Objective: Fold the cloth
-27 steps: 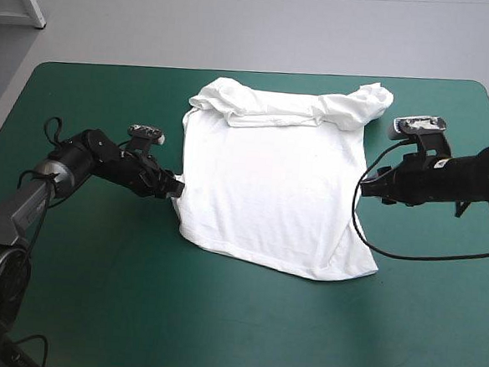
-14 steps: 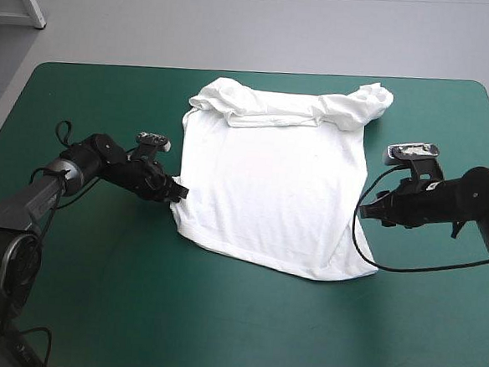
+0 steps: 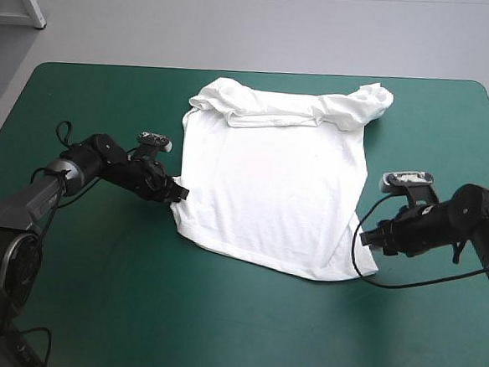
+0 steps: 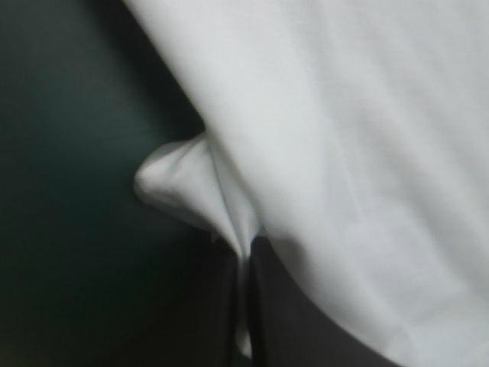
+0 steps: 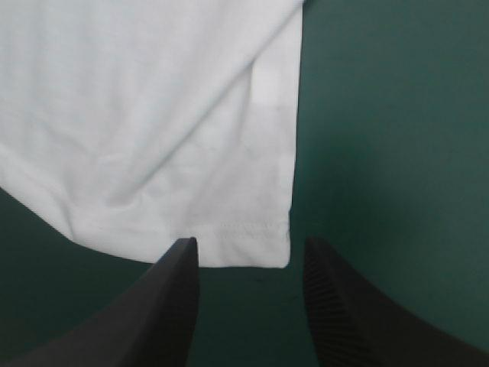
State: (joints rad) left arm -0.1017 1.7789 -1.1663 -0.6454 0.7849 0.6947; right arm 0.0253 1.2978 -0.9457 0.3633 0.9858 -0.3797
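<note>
The white T-shirt (image 3: 269, 185) lies spread flat in the middle of the table, its sleeves bunched along the far edge. My left gripper (image 3: 179, 193) is at the shirt's left hem. In the left wrist view the gripper (image 4: 243, 256) is shut on a pinched fold of the T-shirt (image 4: 359, 153). My right gripper (image 3: 368, 240) is coming down over the shirt's near right corner. In the right wrist view the gripper (image 5: 248, 264) stands open, and the T-shirt (image 5: 153, 115) has its hemmed corner just ahead of the gap between the fingers.
The teal-green cover (image 3: 234, 326) shows all around the shirt, widest toward the near edge. The table's right edge runs just beyond my right arm.
My right gripper has moved along the shirt's right side toward the near edge and is now coming down over the near right corner. My left gripper shifted slightly nearer earlier, and has now shut on the hem.
</note>
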